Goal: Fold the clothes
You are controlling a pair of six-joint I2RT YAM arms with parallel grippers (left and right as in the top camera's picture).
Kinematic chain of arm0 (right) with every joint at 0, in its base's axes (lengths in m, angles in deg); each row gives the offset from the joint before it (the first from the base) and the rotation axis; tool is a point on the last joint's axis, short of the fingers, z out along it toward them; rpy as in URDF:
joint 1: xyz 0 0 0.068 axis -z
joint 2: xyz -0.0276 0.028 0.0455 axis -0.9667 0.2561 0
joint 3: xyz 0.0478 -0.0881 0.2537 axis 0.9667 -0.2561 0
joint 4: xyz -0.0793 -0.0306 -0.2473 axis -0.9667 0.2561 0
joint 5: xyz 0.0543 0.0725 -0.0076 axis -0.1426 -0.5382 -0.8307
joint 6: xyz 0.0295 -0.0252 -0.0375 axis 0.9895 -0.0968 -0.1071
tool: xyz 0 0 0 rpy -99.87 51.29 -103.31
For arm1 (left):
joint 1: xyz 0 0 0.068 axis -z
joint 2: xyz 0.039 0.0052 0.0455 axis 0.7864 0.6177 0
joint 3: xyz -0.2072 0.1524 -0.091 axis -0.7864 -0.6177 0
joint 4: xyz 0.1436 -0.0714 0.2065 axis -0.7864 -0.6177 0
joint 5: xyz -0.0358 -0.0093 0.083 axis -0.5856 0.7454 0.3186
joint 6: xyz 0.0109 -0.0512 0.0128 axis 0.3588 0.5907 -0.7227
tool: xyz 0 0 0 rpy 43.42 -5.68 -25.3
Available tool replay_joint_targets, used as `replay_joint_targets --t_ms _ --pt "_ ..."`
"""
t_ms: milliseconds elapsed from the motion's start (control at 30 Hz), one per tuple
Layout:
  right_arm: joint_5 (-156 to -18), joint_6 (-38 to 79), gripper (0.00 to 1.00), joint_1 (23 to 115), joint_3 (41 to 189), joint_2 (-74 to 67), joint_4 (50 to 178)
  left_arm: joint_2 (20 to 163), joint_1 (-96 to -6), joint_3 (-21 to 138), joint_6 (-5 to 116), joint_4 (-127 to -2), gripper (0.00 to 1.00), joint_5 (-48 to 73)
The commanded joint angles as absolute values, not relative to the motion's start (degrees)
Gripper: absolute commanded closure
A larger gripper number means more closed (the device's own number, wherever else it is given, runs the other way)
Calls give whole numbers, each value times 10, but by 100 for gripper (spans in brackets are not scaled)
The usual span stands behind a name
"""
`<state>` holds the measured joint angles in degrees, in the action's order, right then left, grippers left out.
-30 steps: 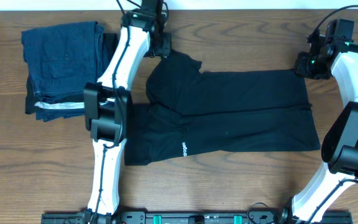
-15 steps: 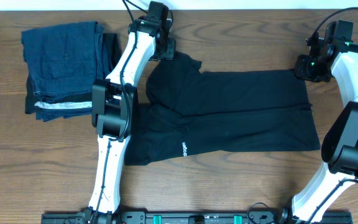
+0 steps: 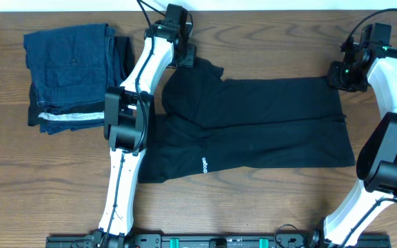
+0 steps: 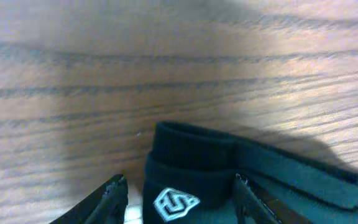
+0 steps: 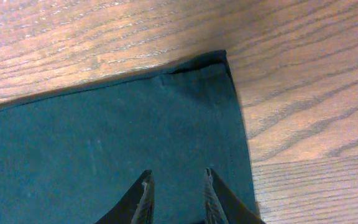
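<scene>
With left gripper [image 4: 178,186] and right gripper [image 5: 178,176] spread and empty, pinch the T-shirt's [image 3: 253,124] far edge deeply (soft fabric slips).

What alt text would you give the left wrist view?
A banded edge of the black T-shirt, bearing a white logo mark, lies on the wooden table between the two spread fingers of the left pincer at the bottom of the frame. The fingers flank the fabric and are not clamped on it.
</scene>
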<state>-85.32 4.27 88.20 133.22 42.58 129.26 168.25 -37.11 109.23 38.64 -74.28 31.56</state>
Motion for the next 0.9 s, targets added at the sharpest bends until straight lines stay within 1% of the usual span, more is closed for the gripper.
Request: replay_joint_targets --t_ms 0,167,200,267,333,367,400,433,533,700,867 --pt "-842 35 75 879 1327 424 1293 1700 -373 1099 385 -738 44 297" --pt "-842 36 74 879 1322 424 1287 1700 -373 1099 385 -751 46 297" --pt "-842 35 75 879 1322 424 1286 1700 -373 1099 385 -754 52 297" --pt "-842 35 75 878 1322 424 1285 1700 -373 1099 385 -761 60 298" --pt "-842 27 75 879 1322 424 1284 1700 -373 1099 385 -763 68 298" --pt "-843 9 72 878 1322 424 1284 1700 -373 1099 385 -763 69 298" --pt "-843 -13 61 878 1321 425 1285 1700 -373 1099 385 -763 70 298" --pt "-845 -41 53 878 1321 428 1286 1700 -373 1099 385 -763 70 298" --pt "-847 -92 45 879 1321 443 1280 1700 -373 1099 385 -762 71 298" --pt "-847 -130 44 880 1321 484 1227 1700 -373 1099 385 -763 70 298" --pt "-847 -134 44 880 1321 516 1136 1700 -373 1099 385 -767 71 298"
